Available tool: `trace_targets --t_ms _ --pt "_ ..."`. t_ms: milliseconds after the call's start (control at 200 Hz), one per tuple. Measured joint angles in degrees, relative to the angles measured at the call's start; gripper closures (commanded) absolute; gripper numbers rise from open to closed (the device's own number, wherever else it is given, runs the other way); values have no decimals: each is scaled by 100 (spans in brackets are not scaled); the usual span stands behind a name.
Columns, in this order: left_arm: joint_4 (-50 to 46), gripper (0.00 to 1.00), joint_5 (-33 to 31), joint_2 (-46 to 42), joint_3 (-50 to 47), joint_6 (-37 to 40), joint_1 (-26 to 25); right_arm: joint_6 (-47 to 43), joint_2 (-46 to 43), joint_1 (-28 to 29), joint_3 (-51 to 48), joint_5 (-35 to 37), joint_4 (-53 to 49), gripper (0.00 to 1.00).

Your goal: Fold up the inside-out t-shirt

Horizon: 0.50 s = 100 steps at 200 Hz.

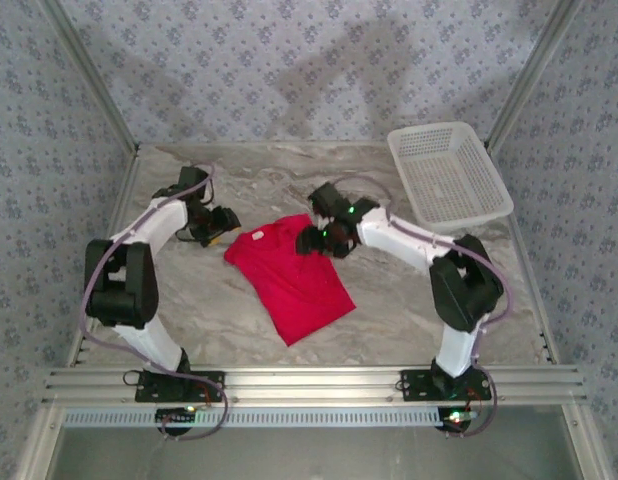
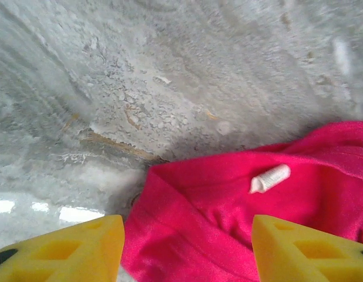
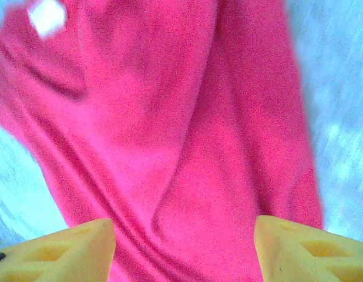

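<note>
I see my left gripper spread wide and empty. The plain bright red soft cloth t-shirt lies flat right under it, with its small white neck tag just ahead. My right gripper is also agape and empty, over the same cloth. A grey marbled tabletop is beneath both. A white plastic mesh basket sits beyond the right gripper, and blue patterned wallpaper walls are behind.

Marbled table, red t-shirt, white basket

1. The t-shirt is plain bright red, soft, creased cloth.
2. It lies flat mid-tabletop, slanted, collar end far-left.
3. A small white neck tag shows at the collar.
</note>
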Motion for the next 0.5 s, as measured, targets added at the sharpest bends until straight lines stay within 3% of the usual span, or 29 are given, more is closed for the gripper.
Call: trace_targets --t_ms 105,220,405,500 --pt "131 39 243 -601 -586 -39 -2 -317 850 -483 811 -258 120 32" --pt "479 37 608 -868 -1375 -225 -59 -529 1672 -584 1467 -407 39 32" --pt "1084 39 1038 -317 -1784 -487 -212 -584 2146 -483 1635 -538 15 32" --pt "1266 46 1128 7 -1613 -619 -284 -518 1934 -422 1252 -577 271 33"
